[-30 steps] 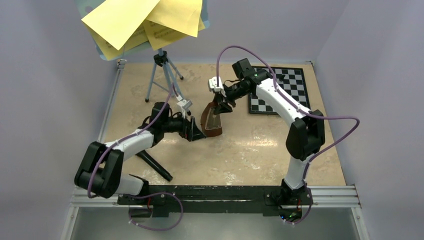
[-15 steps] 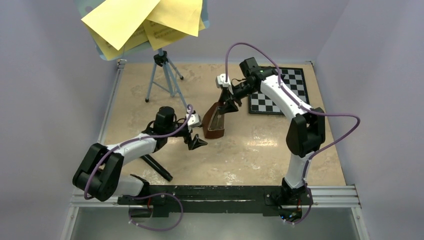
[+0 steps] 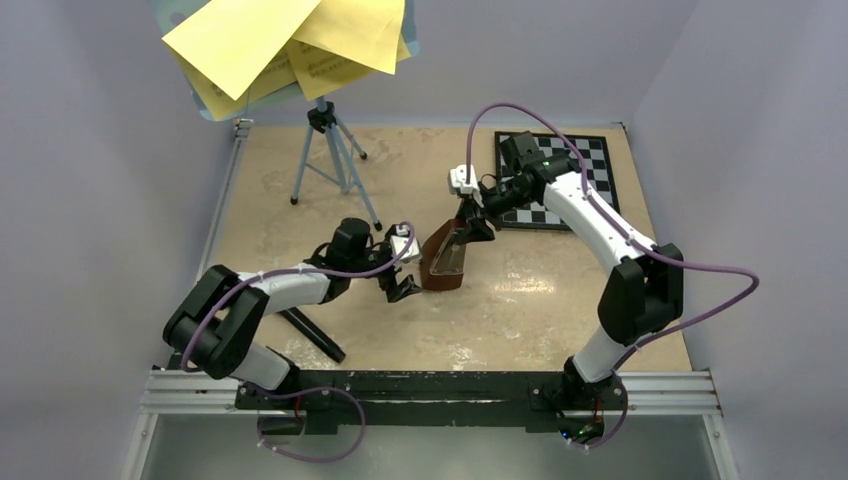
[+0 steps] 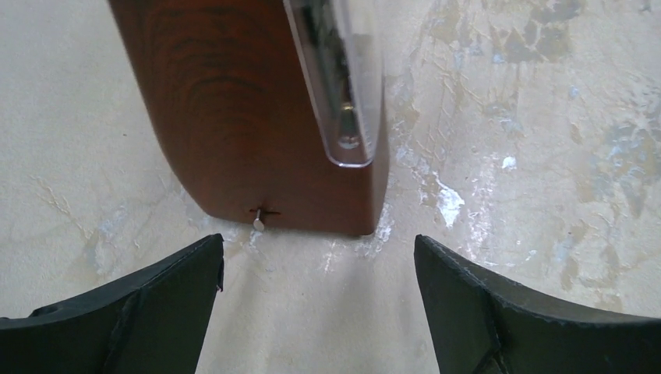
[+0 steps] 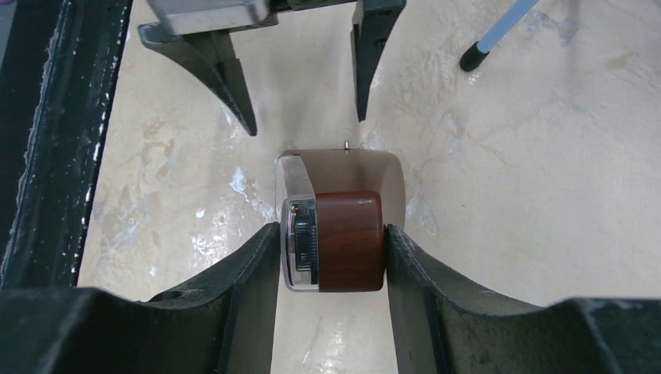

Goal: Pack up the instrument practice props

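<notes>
We have moved the metronome (image 3: 447, 258) slightly rightward, top pinched in our right gripper (image 3: 472, 222), our left gripper (image 3: 400, 272) trailing its base with fingers spread, so it looks handed over for packing.

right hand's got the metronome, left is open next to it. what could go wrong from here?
1. The right hand pinches only the narrow top of the metronome, which leans; it could swivel or slip out.
2. The open left hand sits close to the wide base, where a small pin sticks out; moving in could snag it or shove the base.
</notes>
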### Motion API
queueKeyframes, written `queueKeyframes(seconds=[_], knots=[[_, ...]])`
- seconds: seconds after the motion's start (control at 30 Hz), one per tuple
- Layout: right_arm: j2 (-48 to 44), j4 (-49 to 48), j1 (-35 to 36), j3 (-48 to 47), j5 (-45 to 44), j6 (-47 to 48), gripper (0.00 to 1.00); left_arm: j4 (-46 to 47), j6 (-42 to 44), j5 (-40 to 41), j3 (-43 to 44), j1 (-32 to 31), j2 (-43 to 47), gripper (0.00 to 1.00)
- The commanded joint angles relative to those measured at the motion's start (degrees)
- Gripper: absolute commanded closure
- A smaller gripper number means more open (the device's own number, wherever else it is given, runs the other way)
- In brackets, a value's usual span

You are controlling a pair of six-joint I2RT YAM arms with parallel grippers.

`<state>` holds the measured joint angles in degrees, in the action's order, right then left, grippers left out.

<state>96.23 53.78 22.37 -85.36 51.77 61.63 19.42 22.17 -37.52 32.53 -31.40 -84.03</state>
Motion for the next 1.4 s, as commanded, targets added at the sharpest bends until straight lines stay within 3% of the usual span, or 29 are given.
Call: queueKeyframes(seconds=[0.0,0.37,0.6,1.1,1.37], knots=[[-0.62,3.47,-0.8,3.35,-5.12,3.38,1.0,4.16,2.61,4.0,3.24,-0.53,-2.79,0.03],[-0.05,2.26,-3.91,5.57,-5.57,3.76,1.0,-0.46,7.05,-2.8,5.14,-2.31,-5.85,0.01],[-0.72,2.04,-3.96,6.27,-4.52,2.95,1.0,-2.21,7.06,1.24,7.08,-5.17,-9.09,0.03],[-2.26,-1.99,-3.36,7.94,-4.75,-1.73,1.0,-1.18,0.99,13.13,8.13,-7.36,-11.28,0.24],[-2.06,-2.28,-2.96,8.07,-5.34,-2.12,1.0,-0.78,-0.33,13.33,8.91,-7.62,-10.91,0.36]])
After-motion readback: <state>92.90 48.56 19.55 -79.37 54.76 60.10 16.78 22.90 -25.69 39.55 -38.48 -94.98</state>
